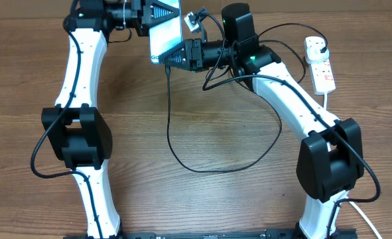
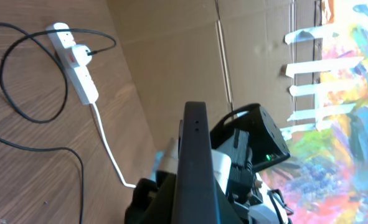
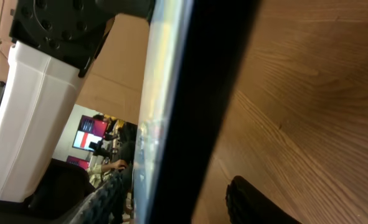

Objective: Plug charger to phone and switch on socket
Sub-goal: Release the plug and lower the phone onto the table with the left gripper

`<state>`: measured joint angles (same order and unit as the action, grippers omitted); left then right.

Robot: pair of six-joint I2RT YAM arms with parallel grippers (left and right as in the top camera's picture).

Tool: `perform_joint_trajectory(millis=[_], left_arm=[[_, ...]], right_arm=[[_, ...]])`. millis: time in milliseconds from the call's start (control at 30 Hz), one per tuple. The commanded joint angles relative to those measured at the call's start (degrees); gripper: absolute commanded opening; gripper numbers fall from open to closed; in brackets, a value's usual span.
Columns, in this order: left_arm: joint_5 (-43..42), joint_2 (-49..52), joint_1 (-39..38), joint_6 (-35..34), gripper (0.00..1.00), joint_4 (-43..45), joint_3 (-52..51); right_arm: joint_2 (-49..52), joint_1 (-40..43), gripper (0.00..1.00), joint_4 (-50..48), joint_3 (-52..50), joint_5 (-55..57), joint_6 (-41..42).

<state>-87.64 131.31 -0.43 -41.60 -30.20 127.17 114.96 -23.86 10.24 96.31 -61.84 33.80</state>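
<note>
My left gripper (image 1: 161, 14) is shut on the phone (image 1: 166, 36) and holds it lifted and tilted at the back of the table, its light blue screen facing up. In the left wrist view the phone (image 2: 195, 143) shows edge-on in the jaws (image 2: 196, 208). My right gripper (image 1: 180, 54) is open at the phone's lower edge; in its wrist view the phone (image 3: 196, 93) runs between the two fingers (image 3: 177, 208) without touching the right one. The black charger cable (image 1: 202, 169) hangs from there in a loop to its plug (image 1: 320, 45) in the white socket strip (image 1: 324, 74). The connector tip is hidden.
The socket strip (image 2: 84, 84) lies at the back right with its thick white cord (image 2: 109, 149) running toward the right arm's base. A cardboard wall (image 2: 171, 56) stands behind the table. The cable loop (image 2: 22, 112) lies across the middle of the wooden table (image 1: 215, 206).
</note>
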Motion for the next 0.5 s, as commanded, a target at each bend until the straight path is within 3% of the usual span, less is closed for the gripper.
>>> perform_joint_trajectory(millis=[0,200,300,467], left_arm=[[-2.91,-0.81,0.85,0.72,0.04,0.07,0.81],[-2.93,-0.81,0.83,4.61,0.04,-1.7,0.79],[-2.86,-0.79,0.83,10.64,0.04,-6.51,0.76],[-1.11,-0.68,0.83,20.7,0.05,-16.06,-2.05]], right_arm=[[0.35,1.29,0.53,-0.33,1.16,0.04,-1.03],[0.35,5.07,0.54,-0.46,1.16,-2.71,-1.25],[0.35,6.99,0.61,-0.5,1.16,-4.17,-1.44],[0.35,9.84,0.62,3.82,1.16,-5.11,-5.7]])
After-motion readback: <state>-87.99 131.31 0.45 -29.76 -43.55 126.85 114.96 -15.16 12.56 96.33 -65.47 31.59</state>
